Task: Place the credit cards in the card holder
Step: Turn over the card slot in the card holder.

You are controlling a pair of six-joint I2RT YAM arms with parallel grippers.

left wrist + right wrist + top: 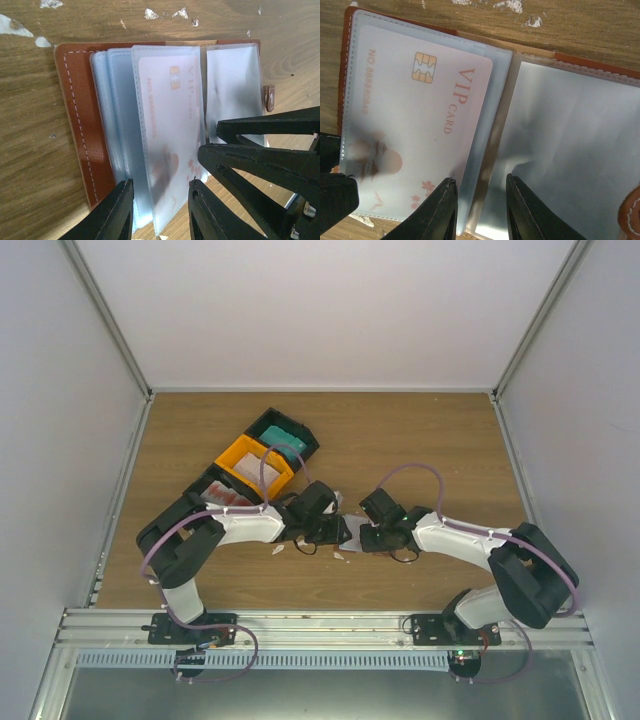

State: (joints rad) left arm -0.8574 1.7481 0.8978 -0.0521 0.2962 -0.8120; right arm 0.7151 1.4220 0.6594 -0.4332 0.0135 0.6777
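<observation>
Card holder: the small brown leather-look folding wallet (75,125) lies open and flat on the wood-grain counter (30,190), between my two arms. Its clear plastic sleeves (117,115) are fanned out.
Card in place: a whitish card with pink VIP lettering and a gold chip (420,110) sits inside the topmost sleeve on one side. The opposite sleeve (570,140) looks empty.
Other cards: a teal card (283,432) seems to lie in the far bin of the black-and-orange three-bin tray (262,462), well apart from the wallet. It is too small to be sure.
Left pincer (160,192): partly open, with fingers on either side of the loaded sleeve's lower edge. I see no clamp on it.
Right pincer (480,182): partly open, over the fold between the two pages, holding nothing I can make out.
Handling, wallet: I judge it light and floppy. It will likely slide unless one pincer pins the leather cover.
Handling, sleeves: thin, soft, slick film that may buckle or cling together. They are best taken at a free edge, away from the stitched spine.
Handling, cards: stiff, thin and smooth, so hard to lift from flat. I would pinch across a short edge and feed the far edge squarely into the sleeve's mouth.
</observation>
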